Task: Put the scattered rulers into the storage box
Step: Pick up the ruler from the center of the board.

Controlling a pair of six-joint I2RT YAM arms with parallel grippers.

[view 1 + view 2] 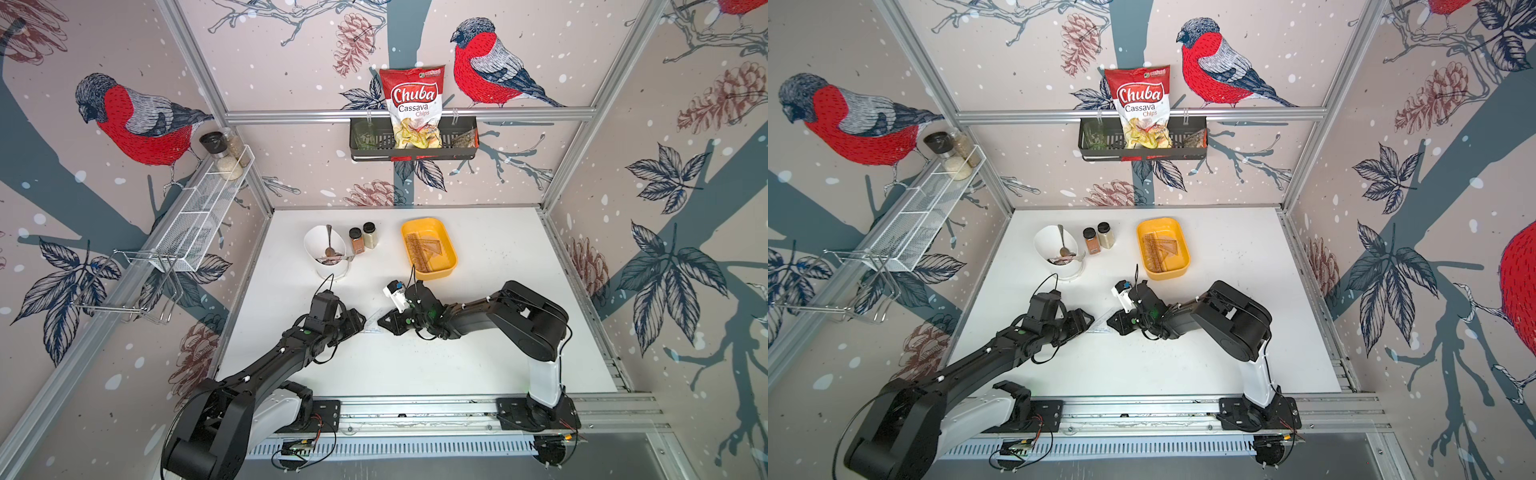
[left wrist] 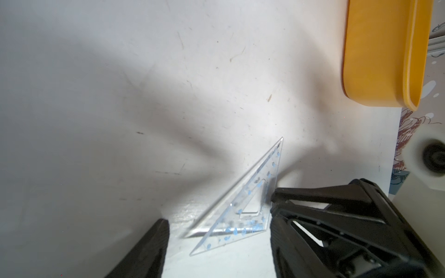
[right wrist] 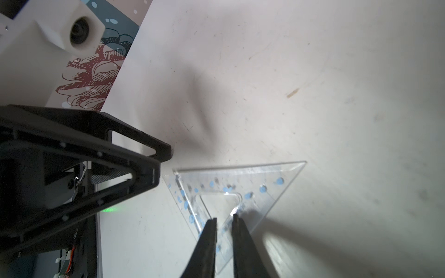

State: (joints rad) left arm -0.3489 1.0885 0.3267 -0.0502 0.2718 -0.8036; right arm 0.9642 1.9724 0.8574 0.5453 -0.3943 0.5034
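Storage box (image 1: pixel 438 273), a yellow-orange tub, stands at 1 o'clock on the white table (image 1: pixel 415 365) in both top views, while the two grippers meet at the table's centre. The left gripper (image 1: pixel 360 325) points in from 8 o'clock with its jaws spread wide and a corner of the clear set square between them. In the left wrist view one of its fingers (image 2: pixel 154 245) stands just beside a corner of the clear set square (image 2: pixel 243 211); whether they touch cannot be made out. The right gripper (image 3: pixel 225 220) points in from 3 o'clock, its jaws narrowed to a slim gap and pinched on one side of that set square, whose blue-marked plastic passes between the fingertips in the right wrist view.

A white bowl (image 1: pixel 330 272) sits at 11 o'clock on the table, well apart from the box. See-through rulers (image 1: pixel 422 249), straight ones and at least one triangle, lie overlapping on the box floor. The clear set square is between the two grippers, at 7 o'clock from the box and apart from it; whether it is lifted off the table cannot be told. Two spice jars (image 1: pixel 356 241) stand upright between bowl and box, and a spoon (image 1: pixel 329 243) leans in the bowl.
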